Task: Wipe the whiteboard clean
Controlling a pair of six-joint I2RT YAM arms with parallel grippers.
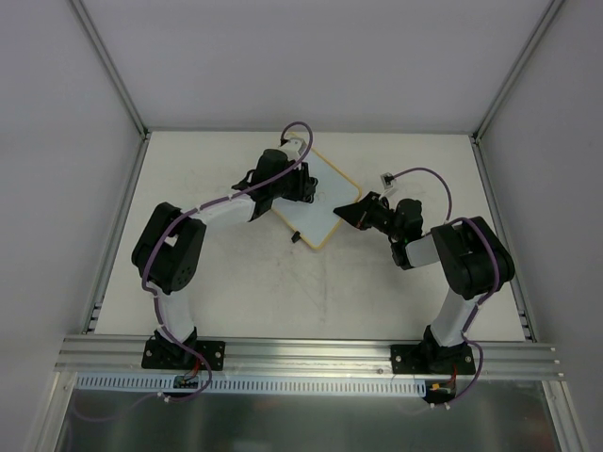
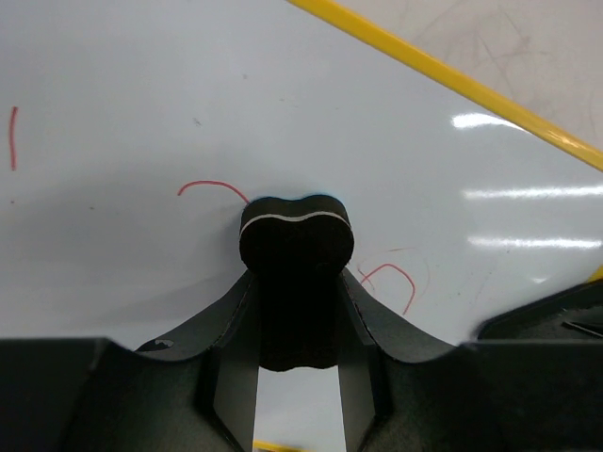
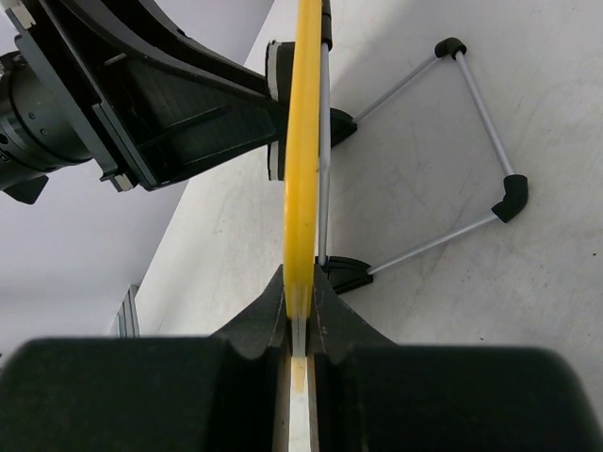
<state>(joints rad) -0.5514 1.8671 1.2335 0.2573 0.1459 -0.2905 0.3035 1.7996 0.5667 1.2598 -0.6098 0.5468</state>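
Observation:
The whiteboard (image 1: 325, 198) lies tilted at the middle of the table, white with a thin yellow frame (image 2: 443, 71). Red scribbles (image 2: 391, 278) show on its surface in the left wrist view. My left gripper (image 1: 300, 184) is over the board, shut on a small black eraser block (image 2: 295, 235) that presses on the white surface. My right gripper (image 1: 350, 211) is shut on the board's right edge; in the right wrist view the yellow frame (image 3: 302, 151) runs edge-on between its fingers. The board's wire stand (image 3: 462, 160) shows behind it.
A small black clip (image 1: 295, 236) sticks out at the board's near corner. A white cable plug (image 1: 386, 177) sits on my right arm's wrist camera, right of the board. Grey walls and metal rails (image 1: 122, 217) close in the table on the left, right and back.

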